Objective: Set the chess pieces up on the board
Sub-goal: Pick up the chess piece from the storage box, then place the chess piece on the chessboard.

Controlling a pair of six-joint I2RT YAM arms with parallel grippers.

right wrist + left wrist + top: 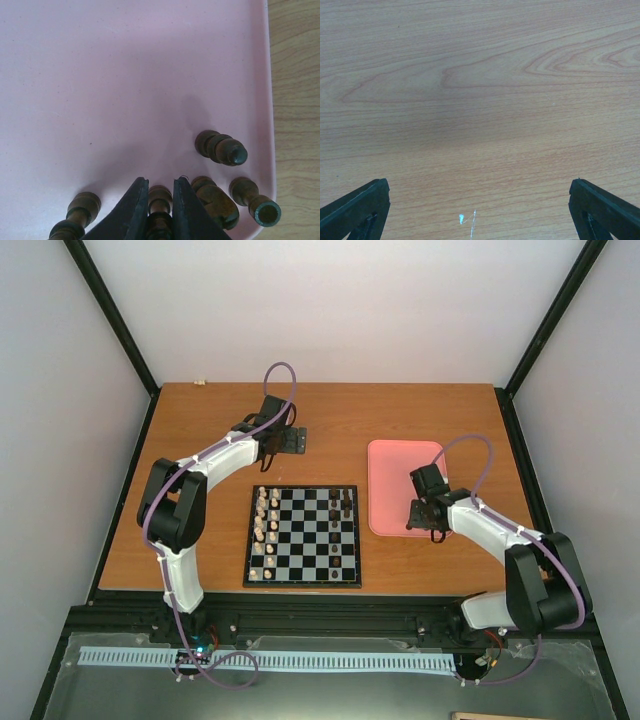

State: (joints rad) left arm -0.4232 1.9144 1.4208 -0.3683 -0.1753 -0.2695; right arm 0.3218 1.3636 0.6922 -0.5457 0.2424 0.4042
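Progress is partial. The board (pixel 300 565) sits mid-frame in the top view on the wooden worktop (pixel 200 420). The pale pieces (pixel 266 530) stand in two files along its left edge, so that side looks done or close to it. Of the dark chess pieces (pixel 341 505), a full file stands on the board's right side, with a few more behind it near the upper right. The other squares of the outermost file are bare. They are too small for an exact count.

The other dark ones in view are in the pink tray (pixel 390 465), just right of the board. Your right wrist view shows five standing upright in the tray's lower-right corner, close together.

The right gripper (pixel 160 182) is low over that corner. Its jaws are drawn nearly together, with one dark piece (pixel 159 199) pinched between them. That piece looks to be down on the tray, not lifted, though the jaws hide most of it.

The left gripper (pixel 479 187) is at upper centre of the top view, above the board, over bare worktop. Its jaws are spread wide and hold nothing.

My read is that only the smaller part of the dark side is left for you. Each tray piece needs lifting, carrying over and standing upright on the board's right-hand files. The arm covers part of the tray from above, so I cannot tell whether more pieces lie there.
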